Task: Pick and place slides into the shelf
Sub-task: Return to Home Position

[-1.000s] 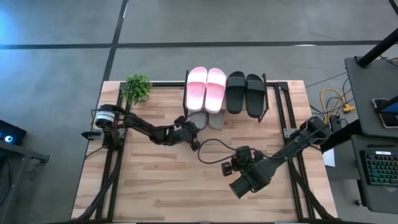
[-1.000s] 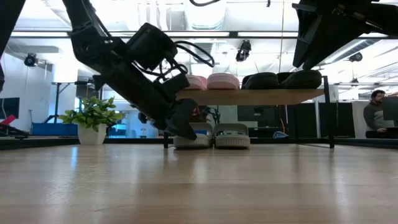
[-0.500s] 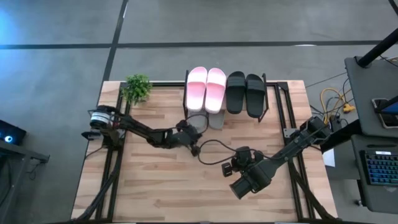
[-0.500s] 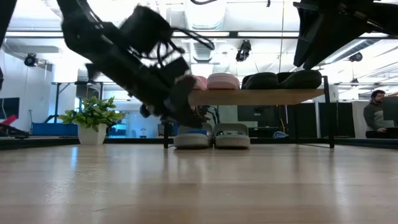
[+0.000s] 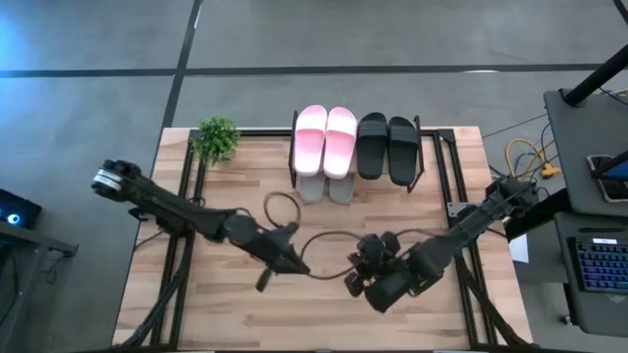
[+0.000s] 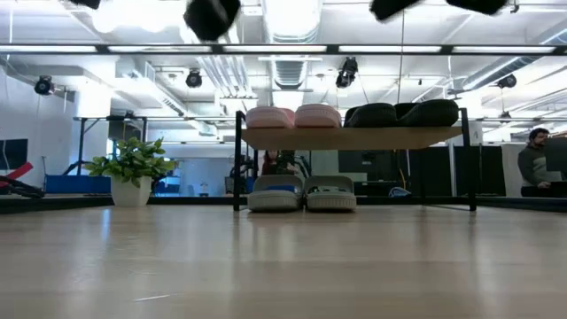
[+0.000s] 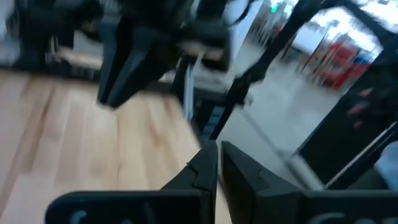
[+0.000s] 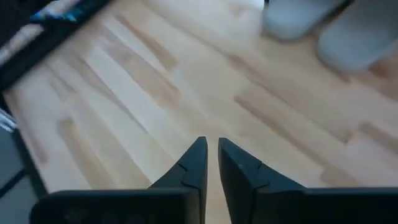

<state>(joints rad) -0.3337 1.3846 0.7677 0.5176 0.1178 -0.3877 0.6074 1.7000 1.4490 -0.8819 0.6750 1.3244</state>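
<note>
The shelf (image 5: pixel 355 123) stands at the table's far edge. The pale pink pair (image 5: pixel 327 137) and the black pair (image 5: pixel 387 145) lie on its plank top. The grey-green pair (image 5: pixel 327 186) stands on the table under the plank (image 6: pixel 354 137), and in the low view that pair (image 6: pixel 303 193) shows side by side. My left gripper (image 5: pixel 280 263) hangs shut and empty above the table's middle, well on the near side of the shelf. My right gripper (image 5: pixel 357 277) is shut and empty beside it to the right. Both sets of fingertips show closed in the left wrist view (image 7: pixel 217 163) and the right wrist view (image 8: pixel 211 157).
A potted plant (image 5: pixel 216 139) stands at the far left corner of the table. A cable loop (image 5: pixel 281 207) hangs over the table near the shelf. A side desk with a keyboard (image 5: pixel 599 265) stands to the right. A person (image 6: pixel 534 159) sits in the room behind.
My left gripper has drawn back from the grey-green slide under the shelf, toward the table's near edge and up, rising out of the low view. The grey-green pair stays in place under the plank. My right arm has also risen to the top edge of the low view.
</note>
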